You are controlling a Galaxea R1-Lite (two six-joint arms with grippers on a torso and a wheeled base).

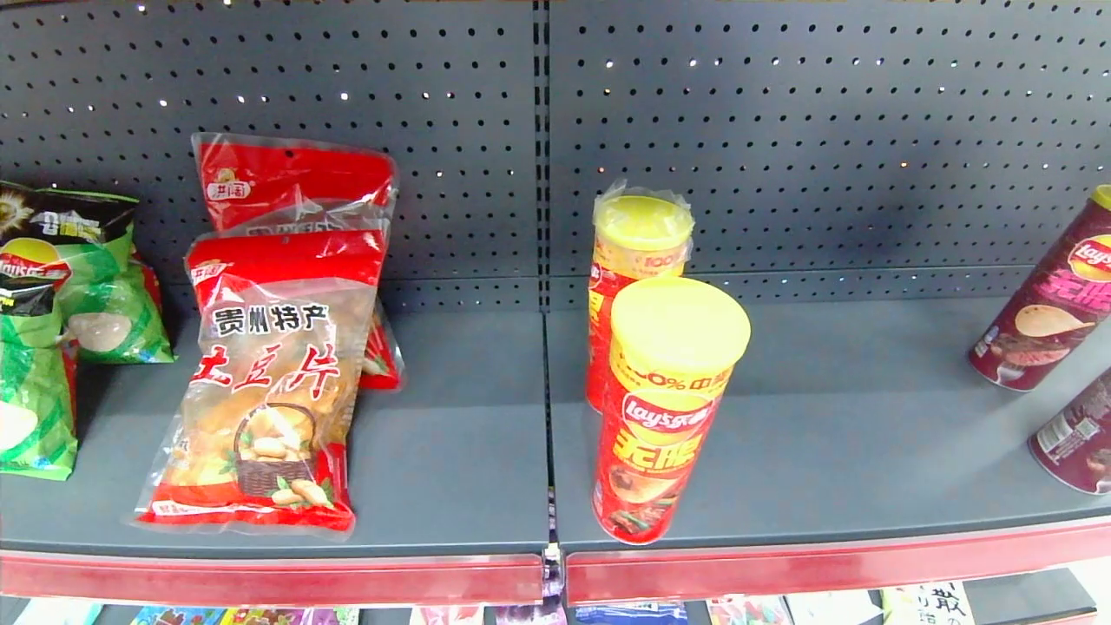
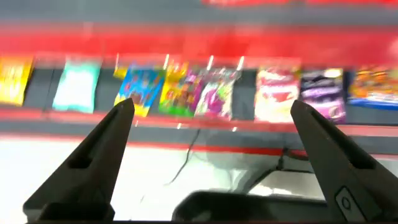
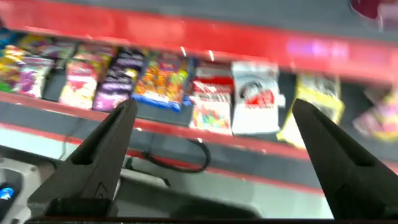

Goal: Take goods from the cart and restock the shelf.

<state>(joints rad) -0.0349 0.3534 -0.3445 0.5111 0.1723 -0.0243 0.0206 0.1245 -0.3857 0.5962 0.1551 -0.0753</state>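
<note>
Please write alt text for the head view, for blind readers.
Two upright red chip cans with yellow lids stand on a grey shelf, one behind the other. Left of them are red snack bags, then green bags; maroon cans sit at the right edge.

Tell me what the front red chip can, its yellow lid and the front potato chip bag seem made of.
Front red chip can: likely printed paperboard, glossy; rigid straight tube with soft sheen. Yellow lid: probably plastic, smooth and matte, with a rim. Front potato chip bag: thin glossy plastic film; it crinkles, glares, and a clear part shows the chips.
</note>
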